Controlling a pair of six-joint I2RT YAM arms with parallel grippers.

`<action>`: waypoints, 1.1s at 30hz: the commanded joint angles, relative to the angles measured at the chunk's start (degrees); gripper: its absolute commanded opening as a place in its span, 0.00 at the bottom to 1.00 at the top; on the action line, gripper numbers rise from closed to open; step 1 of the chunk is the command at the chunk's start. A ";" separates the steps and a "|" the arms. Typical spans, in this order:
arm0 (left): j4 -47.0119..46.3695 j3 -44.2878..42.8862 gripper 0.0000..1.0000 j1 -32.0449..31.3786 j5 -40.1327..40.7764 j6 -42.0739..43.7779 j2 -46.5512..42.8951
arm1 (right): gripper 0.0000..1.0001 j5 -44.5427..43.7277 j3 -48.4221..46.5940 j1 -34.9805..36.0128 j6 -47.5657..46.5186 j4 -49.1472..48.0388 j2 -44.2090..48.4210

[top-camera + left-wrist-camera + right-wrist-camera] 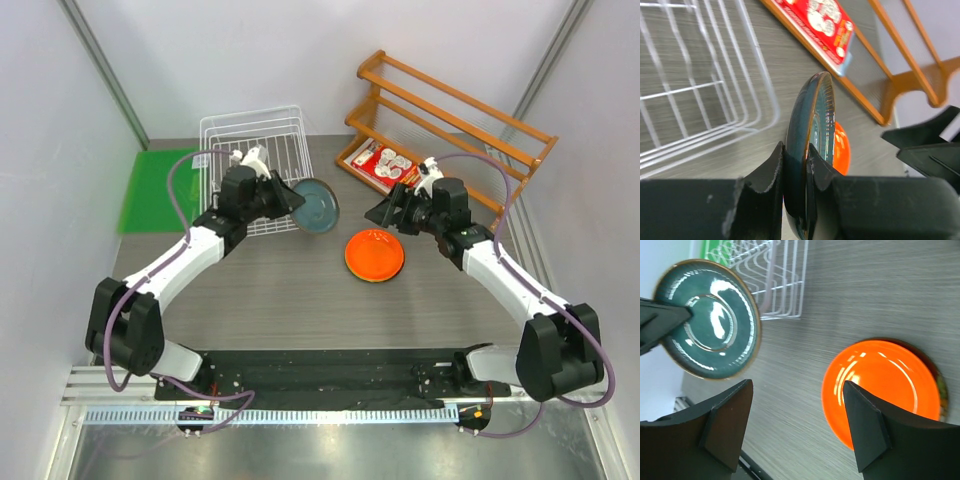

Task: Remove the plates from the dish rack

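Top view: my left fingers (288, 200) are clamped on the rim of the blue-grey plate (320, 207), holding it just right of the white dish rack (250, 122). Further right of the rack, the orange plate (375, 256) lies on top of another plate. My right fingers (378, 212) hover near it, spread apart and empty.

Left wrist view: both fingers pinch the plate edge-on, beside the rack.

Right wrist view: my fingers stand wide apart above the orange plate.

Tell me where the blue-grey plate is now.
In the top view the blue-grey plate is gripped by the left end effector, just right of the dish rack and up-left of the orange plate.
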State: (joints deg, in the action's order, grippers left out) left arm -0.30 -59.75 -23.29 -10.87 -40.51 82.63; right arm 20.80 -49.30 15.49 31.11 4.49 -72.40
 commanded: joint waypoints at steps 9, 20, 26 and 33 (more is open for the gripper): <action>-16.75 1.92 0.00 -6.68 -4.24 -7.39 1.39 | 0.79 7.94 0.34 1.57 6.59 -14.24 -4.76; -19.65 2.18 0.00 -10.29 -3.71 -8.09 3.15 | 0.54 12.33 2.53 1.83 10.19 -20.75 -9.51; -19.83 1.56 0.00 -10.29 -3.63 -8.00 3.50 | 0.08 16.11 5.61 1.92 12.92 -25.76 -8.90; -20.71 2.44 0.17 -10.29 -3.89 -8.53 4.20 | 0.01 10.68 5.53 1.48 8.71 -18.22 -3.02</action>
State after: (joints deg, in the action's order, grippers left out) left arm -14.37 -56.40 -31.24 -15.51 -51.35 86.91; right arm 35.51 -43.75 14.66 47.62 -19.33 -79.72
